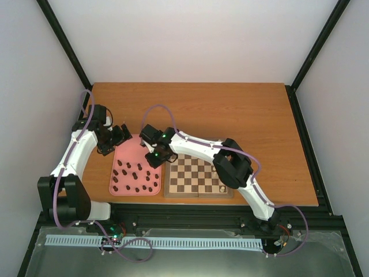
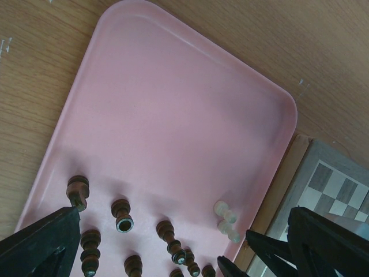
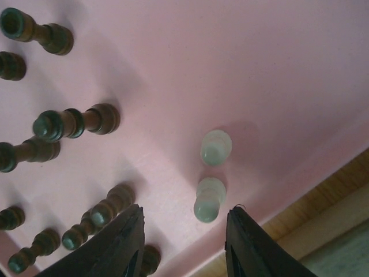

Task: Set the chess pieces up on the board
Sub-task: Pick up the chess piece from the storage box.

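Note:
Two cream-white chess pieces (image 3: 215, 147) (image 3: 209, 199) stand close together on the pink tray (image 3: 242, 63), near its edge beside the board (image 1: 199, 176). My right gripper (image 3: 184, 234) hangs open just above them. The nearer cream piece sits just ahead of the gap between its fingertips, untouched. Several dark chess pieces (image 3: 75, 123) stand or lie to the left. My left gripper (image 2: 184, 254) is wide open over the tray's far end, holding nothing. Its view shows the same cream pair (image 2: 227, 220) and the dark pieces (image 2: 122, 216). One cream piece (image 1: 222, 187) stands at the board's near right corner.
The pink tray (image 1: 124, 156) lies left of the board and just short of its brown border (image 2: 288, 173). Dark pieces (image 1: 135, 176) fill the tray's near half. The right arm (image 1: 230, 164) reaches across the board's far edge. Bare wooden table (image 1: 230, 109) stretches behind.

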Controlling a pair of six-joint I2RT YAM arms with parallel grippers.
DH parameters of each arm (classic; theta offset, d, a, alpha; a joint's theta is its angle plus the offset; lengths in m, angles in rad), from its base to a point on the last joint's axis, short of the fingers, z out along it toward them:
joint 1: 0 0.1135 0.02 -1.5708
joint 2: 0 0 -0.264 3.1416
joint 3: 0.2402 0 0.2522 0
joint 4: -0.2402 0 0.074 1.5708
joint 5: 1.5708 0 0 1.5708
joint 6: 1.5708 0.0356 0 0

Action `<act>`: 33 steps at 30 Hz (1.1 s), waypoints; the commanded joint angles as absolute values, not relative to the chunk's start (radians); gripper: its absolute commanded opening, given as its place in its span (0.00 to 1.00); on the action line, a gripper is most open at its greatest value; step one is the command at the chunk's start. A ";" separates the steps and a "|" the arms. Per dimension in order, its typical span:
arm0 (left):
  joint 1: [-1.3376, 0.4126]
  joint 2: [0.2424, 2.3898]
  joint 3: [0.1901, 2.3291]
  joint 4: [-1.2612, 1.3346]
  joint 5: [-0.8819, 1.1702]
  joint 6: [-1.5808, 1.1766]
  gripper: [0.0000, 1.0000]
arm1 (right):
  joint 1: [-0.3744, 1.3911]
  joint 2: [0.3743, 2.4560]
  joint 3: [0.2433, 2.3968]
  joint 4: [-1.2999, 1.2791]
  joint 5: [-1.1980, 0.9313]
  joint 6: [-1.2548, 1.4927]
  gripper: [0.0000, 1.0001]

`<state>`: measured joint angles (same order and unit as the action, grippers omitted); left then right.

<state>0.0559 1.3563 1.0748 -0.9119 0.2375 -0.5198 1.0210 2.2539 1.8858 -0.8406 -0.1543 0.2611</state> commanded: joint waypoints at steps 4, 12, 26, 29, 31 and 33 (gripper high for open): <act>0.054 1.335 1.098 -0.904 0.249 -0.515 1.00 | 1.026 2.305 1.941 -0.868 -0.155 0.247 0.37; 0.054 1.333 1.086 -0.902 0.249 -0.514 1.00 | 1.026 2.338 1.967 -0.895 -0.139 0.245 0.27; 0.054 1.331 1.079 -0.902 0.246 -0.512 1.00 | 1.024 2.295 1.967 -0.892 -0.098 0.233 0.04; 0.054 1.330 1.077 -0.906 0.239 -0.508 1.00 | 1.024 2.234 1.970 -0.888 -0.077 0.229 0.04; 0.054 1.327 1.076 -0.909 0.235 -0.506 1.00 | 1.020 2.183 1.969 -0.897 -0.067 0.236 0.04; 0.054 1.324 1.075 -0.908 0.234 -0.505 1.00 | 1.012 2.126 1.957 -0.912 -0.065 0.249 0.03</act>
<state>0.0559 1.3560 1.0740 -0.9123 0.2363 -0.5194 1.0206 2.2875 1.9450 -0.8982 -0.0963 0.2436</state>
